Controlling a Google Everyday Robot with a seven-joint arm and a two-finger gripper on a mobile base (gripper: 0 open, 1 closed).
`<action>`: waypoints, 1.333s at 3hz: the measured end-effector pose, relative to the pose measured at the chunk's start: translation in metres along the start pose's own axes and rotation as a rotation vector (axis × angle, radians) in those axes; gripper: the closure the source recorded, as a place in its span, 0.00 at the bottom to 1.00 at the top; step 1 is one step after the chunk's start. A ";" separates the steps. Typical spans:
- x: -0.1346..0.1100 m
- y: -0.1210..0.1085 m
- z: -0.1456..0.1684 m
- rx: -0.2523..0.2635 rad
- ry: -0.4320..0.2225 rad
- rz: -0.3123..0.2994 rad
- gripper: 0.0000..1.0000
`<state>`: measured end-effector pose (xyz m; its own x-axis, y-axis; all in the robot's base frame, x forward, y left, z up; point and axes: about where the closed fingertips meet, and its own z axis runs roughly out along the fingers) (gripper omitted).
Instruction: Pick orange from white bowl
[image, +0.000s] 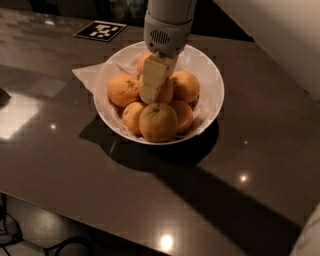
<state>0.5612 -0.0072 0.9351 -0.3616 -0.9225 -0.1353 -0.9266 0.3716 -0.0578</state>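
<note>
Several oranges (158, 121) fill the white bowl (212, 75). The end effector (151, 93) sits low against the middle orange (168, 94), grip state unclear; it should squeeze gently, then lift straight.

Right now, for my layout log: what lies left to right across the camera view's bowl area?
The paper corner, leftmost orange, gripper low over the bowl's middle, rightmost orange, white bowl right rim.

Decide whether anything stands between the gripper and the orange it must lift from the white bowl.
Nothing visible does. The gripper is down inside the white bowl, right at the orange in the middle of the pile. Other oranges crowd round it, but none lies over it.
</note>
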 end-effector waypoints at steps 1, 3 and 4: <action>0.000 0.000 0.000 0.000 0.000 0.000 0.63; -0.004 0.000 -0.008 0.033 -0.061 -0.019 1.00; 0.002 0.009 -0.036 0.060 -0.165 -0.058 1.00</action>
<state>0.5486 -0.0100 0.9697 -0.2808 -0.9149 -0.2900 -0.9358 0.3281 -0.1288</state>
